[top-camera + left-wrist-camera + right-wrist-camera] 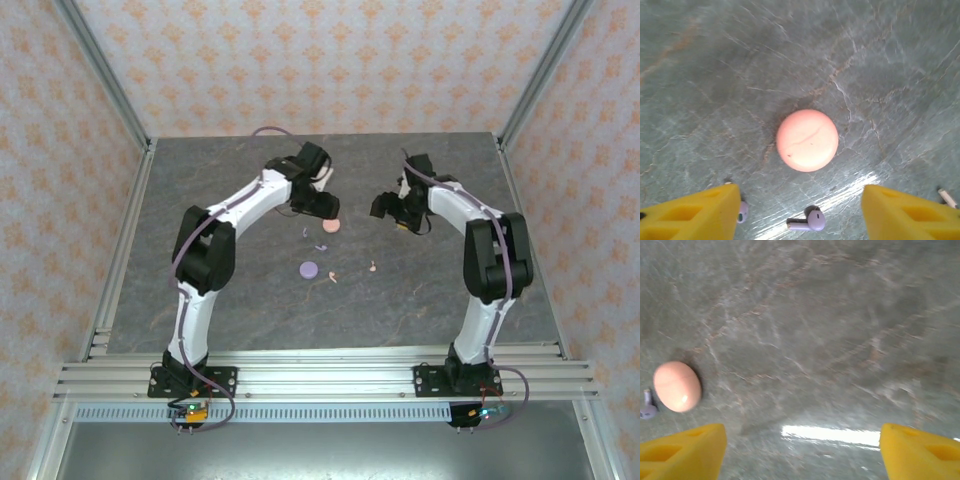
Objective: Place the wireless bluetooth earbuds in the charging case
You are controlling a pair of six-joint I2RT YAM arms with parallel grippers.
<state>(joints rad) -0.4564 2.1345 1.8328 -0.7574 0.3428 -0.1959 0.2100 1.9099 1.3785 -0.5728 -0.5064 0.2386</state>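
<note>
A closed round pink charging case (331, 226) lies mid-table, and a closed purple case (308, 269) sits nearer the arms. Two lilac earbuds (306, 233) (321, 247) lie between the cases, and two pale pink earbuds (332, 276) (373, 266) rest to the right of the purple case. My left gripper (322, 207) hovers open just behind the pink case (807, 140). One lilac earbud (807, 220) lies between its fingers and another (742, 212) peeks out beside the left finger. My right gripper (386, 207) is open over bare table, with the pink case (677, 386) to its left.
The grey marble tabletop (440, 290) is fenced by aluminium rails and patterned walls. A pale stem tip (947, 197) shows at the right edge of the left wrist view. A lilac earbud (647, 407) lies at the left edge of the right wrist view.
</note>
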